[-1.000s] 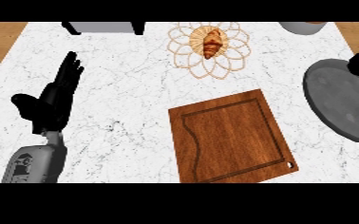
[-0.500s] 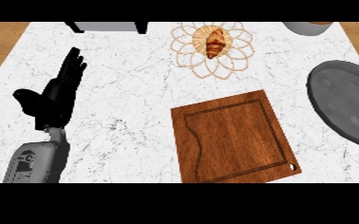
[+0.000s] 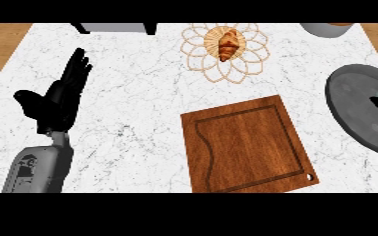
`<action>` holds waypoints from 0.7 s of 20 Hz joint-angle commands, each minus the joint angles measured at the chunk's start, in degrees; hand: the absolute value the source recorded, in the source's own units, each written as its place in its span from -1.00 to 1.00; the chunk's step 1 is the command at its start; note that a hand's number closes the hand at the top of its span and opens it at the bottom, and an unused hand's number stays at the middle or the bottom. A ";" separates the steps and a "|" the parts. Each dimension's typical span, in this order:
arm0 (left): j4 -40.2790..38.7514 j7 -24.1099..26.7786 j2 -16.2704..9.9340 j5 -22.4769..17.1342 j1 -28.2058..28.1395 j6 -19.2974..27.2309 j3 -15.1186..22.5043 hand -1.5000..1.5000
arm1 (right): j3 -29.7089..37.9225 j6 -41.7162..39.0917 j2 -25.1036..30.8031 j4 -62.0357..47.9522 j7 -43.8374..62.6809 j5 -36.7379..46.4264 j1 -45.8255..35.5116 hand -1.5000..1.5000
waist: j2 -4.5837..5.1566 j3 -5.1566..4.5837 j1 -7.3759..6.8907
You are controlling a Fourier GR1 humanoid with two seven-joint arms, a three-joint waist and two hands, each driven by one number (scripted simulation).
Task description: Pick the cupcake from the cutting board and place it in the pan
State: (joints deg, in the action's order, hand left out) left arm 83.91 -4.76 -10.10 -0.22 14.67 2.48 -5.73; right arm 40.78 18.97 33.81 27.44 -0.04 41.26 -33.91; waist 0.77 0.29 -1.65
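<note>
One black hand (image 3: 55, 100), the robot's left, shows on its grey forearm (image 3: 38, 167) well to the left of the brown wooden cutting board (image 3: 247, 144). Its fingers are straight and held close together, pointing away from the robot, with the thumb spread out to the side; it holds nothing and rests over the white marbled counter (image 3: 140, 95). The board lies flat with a groove running round its edge and a small hole in its near right corner, and no cupcake shows on it. Beyond the board, near its far edge, a woven flower-shaped trivet (image 3: 225, 52) carries a golden-brown croissant (image 3: 229, 45). Right of the board, apart from it, sits the round dark grey pan (image 3: 354, 105), cut off by the view's edge. Far beyond the board's left side stands a grey box-like object (image 3: 114, 28), and beyond the pan a grey round vessel (image 3: 328, 29), both only partly seen.
</note>
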 commanded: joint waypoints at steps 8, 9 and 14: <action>1.74 -0.22 -0.49 0.58 -1.68 0.14 -0.21 0.00 | 8.80 3.83 1.09 -4.39 -19.63 -11.63 -0.33 -1.00 | -0.54 -0.10 0.64; -1.21 -0.69 -0.71 -0.13 0.43 -0.31 -1.01 0.00 | 8.74 5.56 -1.75 -2.30 -19.92 -12.58 -1.06 -1.00 | -0.69 -0.21 1.43; 3.44 -0.80 -1.16 -0.03 -3.94 0.12 -1.59 0.00 | 11.86 -2.69 -3.70 5.29 -21.83 -20.96 5.80 -1.00 | -1.22 -0.36 2.30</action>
State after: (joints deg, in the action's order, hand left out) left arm 84.61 -4.97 -10.67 0.03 13.05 2.75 -6.76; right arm 51.04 19.57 32.55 27.75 -20.78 25.31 -31.50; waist -0.09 0.03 0.10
